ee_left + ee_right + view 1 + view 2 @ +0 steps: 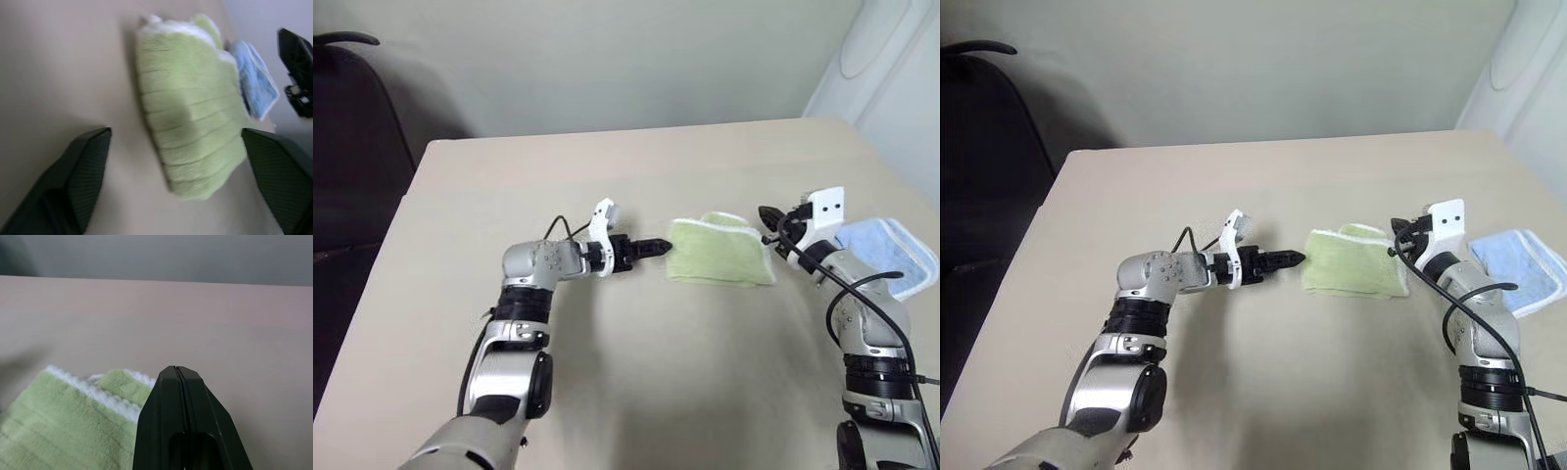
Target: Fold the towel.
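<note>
- Already folded small, the towel [720,252] lies mid-table [607,382], beside the blue towel [891,251].
- Left gripper [178,183] spread wide, empty, just short of the towel's edge; likely released.
- Right gripper [177,373] pinched closed, empty, beside the far corner.

Head pair high over the table [607,392]; wrist views low, close, sharing the towel [190,122].
</note>
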Available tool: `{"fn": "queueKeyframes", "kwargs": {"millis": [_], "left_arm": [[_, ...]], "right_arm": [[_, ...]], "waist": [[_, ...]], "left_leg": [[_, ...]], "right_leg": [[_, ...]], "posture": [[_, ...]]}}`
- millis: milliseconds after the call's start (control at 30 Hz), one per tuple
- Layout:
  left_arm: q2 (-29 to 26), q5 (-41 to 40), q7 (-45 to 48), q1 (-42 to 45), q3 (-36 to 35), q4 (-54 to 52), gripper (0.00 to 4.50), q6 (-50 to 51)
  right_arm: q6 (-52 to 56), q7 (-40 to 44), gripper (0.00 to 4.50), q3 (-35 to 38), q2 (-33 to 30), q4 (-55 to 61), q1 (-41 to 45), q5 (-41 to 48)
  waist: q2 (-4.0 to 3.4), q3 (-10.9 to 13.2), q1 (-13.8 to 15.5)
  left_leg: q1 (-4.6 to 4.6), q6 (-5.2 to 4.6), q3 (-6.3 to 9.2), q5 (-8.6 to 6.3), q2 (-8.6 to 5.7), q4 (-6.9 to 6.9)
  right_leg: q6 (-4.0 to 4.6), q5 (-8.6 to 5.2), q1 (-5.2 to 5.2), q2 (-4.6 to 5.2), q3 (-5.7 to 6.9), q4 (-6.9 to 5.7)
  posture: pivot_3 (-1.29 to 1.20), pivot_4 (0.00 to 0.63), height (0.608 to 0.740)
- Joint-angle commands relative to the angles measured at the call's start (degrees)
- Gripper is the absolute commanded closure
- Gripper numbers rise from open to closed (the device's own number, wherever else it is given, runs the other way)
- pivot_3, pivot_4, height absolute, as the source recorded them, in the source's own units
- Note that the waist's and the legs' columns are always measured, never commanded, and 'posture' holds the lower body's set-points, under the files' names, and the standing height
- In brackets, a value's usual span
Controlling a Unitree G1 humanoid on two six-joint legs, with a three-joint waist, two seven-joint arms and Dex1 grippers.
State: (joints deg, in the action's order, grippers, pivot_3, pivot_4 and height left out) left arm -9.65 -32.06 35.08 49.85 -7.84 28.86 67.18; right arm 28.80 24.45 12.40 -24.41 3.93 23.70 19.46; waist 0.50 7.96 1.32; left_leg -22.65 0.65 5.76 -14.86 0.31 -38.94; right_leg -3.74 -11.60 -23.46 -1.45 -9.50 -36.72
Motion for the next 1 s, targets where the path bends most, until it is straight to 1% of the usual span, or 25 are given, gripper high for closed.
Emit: {"fn": "queueKeyframes", "kwargs": {"millis": [33, 167, 233, 300, 400, 500, 567, 633, 800, 900, 933, 967, 1000], "left_arm": [[4.48, -0.14, -1.64, 2.75, 0.55, 4.44, 0.03, 1.36], [8.38, 1.16, -2.55, 4.38, 1.64, 7.86, 0.03, 0.50], [12.22, 2.02, -2.94, 5.51, 3.40, 9.36, 0.03, -0.25], [14.64, 3.02, -3.49, 6.50, 4.07, 10.96, 0.03, -0.97], [15.85, 3.88, -4.13, 7.64, 3.37, 13.29, 0.03, -1.87], [16.87, 4.80, -5.25, 8.83, 2.88, 15.89, 0.03, -3.02], [17.14, 5.31, -6.18, 9.03, 2.48, 16.58, 0.40, -3.56], [17.21, 5.57, -7.07, 9.00, 1.86, 16.84, 0.93, -4.18], [17.26, 5.63, -9.53, 8.88, 0.43, 17.34, 2.80, -5.38], [17.46, 5.23, -10.63, 8.39, -0.28, 16.85, 3.91, -5.55], [17.59, 4.98, -11.12, 8.07, -0.75, 16.48, 4.26, -5.64], [17.73, 4.70, -11.52, 7.73, -1.21, 16.02, 4.47, -5.66], [17.95, 4.25, -11.91, 7.26, -1.77, 15.21, 4.47, -5.56]], "right_arm": [[-1.74, -1.18, 4.50, 1.36, -0.09, 1.30, 1.29, 0.21], [-2.15, -1.82, 4.50, 1.53, -0.07, 1.55, 1.10, 0.21], [-2.22, -2.30, 4.50, 1.69, -0.02, 1.95, 1.16, 0.27], [-2.20, -2.64, 4.50, 1.80, 0.06, 2.30, 1.20, 0.40], [-2.17, -2.90, 4.50, 1.85, 0.16, 2.56, 1.26, 0.45], [-2.63, -3.48, 4.50, 2.02, 0.32, 2.56, 1.50, 0.22], [-3.17, -4.07, 4.50, 2.34, 0.37, 2.30, 1.86, 0.17], [-3.76, -4.63, 4.50, 2.71, 0.36, 1.79, 2.34, 0.16], [-4.57, -5.14, 4.50, 2.95, 0.23, 0.79, 3.24, 0.29], [-4.88, -5.17, 4.50, 2.84, 0.42, 0.60, 3.48, 0.22], [-4.97, -5.20, 4.50, 2.77, 0.53, 0.57, 3.51, 0.18], [-5.04, -5.25, 4.50, 2.73, 0.63, 0.58, 3.50, 0.16], [-5.09, -5.28, 4.50, 2.70, 0.71, 0.62, 3.48, 0.17]], "waist": [[0.00, 0.00, 0.05], [0.00, 0.00, 0.08], [0.00, 0.00, 0.29], [-0.01, 0.00, 0.84], [-0.01, 0.00, 1.20], [-0.01, 0.00, 1.54], [-0.01, 0.00, 1.72], [-0.01, 0.00, 1.74], [-0.01, 0.00, 1.71], [-0.01, 0.01, 1.70], [-0.01, 0.01, 1.68], [-0.01, 0.01, 1.61], [-0.01, 0.01, 1.52]], "left_leg": [[0.00, -0.01, 0.00, 0.00, -0.03, -0.01], [0.00, -0.09, -0.01, 0.00, -0.23, -0.01], [0.00, -0.16, -0.01, 0.01, -0.35, -0.01], [0.00, -0.24, -0.01, 0.06, -0.51, -0.03], [-0.01, -0.62, -0.06, -0.15, -0.73, -0.17], [-0.03, -0.62, -0.07, -0.15, -0.74, -0.20], [-0.02, -0.62, -0.05, -0.14, -0.75, -0.23], [-0.02, -0.64, -0.06, -0.12, -0.77, -0.25], [-0.02, -0.60, -0.21, -0.10, -0.76, -0.21], [-0.04, -0.14, -0.24, 0.17, -0.75, -0.15], [-0.04, -0.13, -0.24, 0.17, -0.74, -0.14], [-0.04, -0.14, -0.25, 0.17, -0.74, -0.14], [-0.04, -0.15, -0.25, 0.17, -0.73, -0.14]], "right_leg": [[-0.05, -0.01, 0.01, 0.02, 0.00, 0.00], [-0.23, -0.08, 0.04, 0.23, -0.01, 0.00], [-0.37, -0.16, 0.08, 0.38, 0.00, 0.00], [-0.53, -0.27, 0.17, 0.58, -0.01, 0.00], [-0.72, -0.38, 0.32, 0.80, 0.01, 0.08], [-0.73, -0.38, 0.39, 0.81, 0.04, 0.14], [-0.75, -0.39, 0.42, 0.81, 0.03, 0.15], [-0.79, -0.39, 0.45, 0.81, 0.04, 0.20], [-0.85, -0.35, 0.40, 0.80, 0.07, 0.27], [-0.85, -0.35, 0.35, 0.79, 0.06, 0.29], [-0.85, -0.35, 0.34, 0.79, 0.05, 0.29], [-0.85, -0.35, 0.34, 0.79, 0.04, 0.29], [-0.86, -0.34, 0.34, 0.78, 0.03, 0.29]], "posture": [[0.00, 0.150, 0.735], [0.00, 0.150, 0.735], [0.00, 0.150, 0.735], [0.00, 0.150, 0.735], [0.00, 0.150, 0.735], [0.00, 0.150, 0.735], [0.00, 0.150, 0.735], [0.00, 0.150, 0.735], [0.00, 0.150, 0.735], [0.00, 0.150, 0.735], [0.00, 0.150, 0.735], [0.00, 0.150, 0.735], [0.00, 0.150, 0.735]]}}
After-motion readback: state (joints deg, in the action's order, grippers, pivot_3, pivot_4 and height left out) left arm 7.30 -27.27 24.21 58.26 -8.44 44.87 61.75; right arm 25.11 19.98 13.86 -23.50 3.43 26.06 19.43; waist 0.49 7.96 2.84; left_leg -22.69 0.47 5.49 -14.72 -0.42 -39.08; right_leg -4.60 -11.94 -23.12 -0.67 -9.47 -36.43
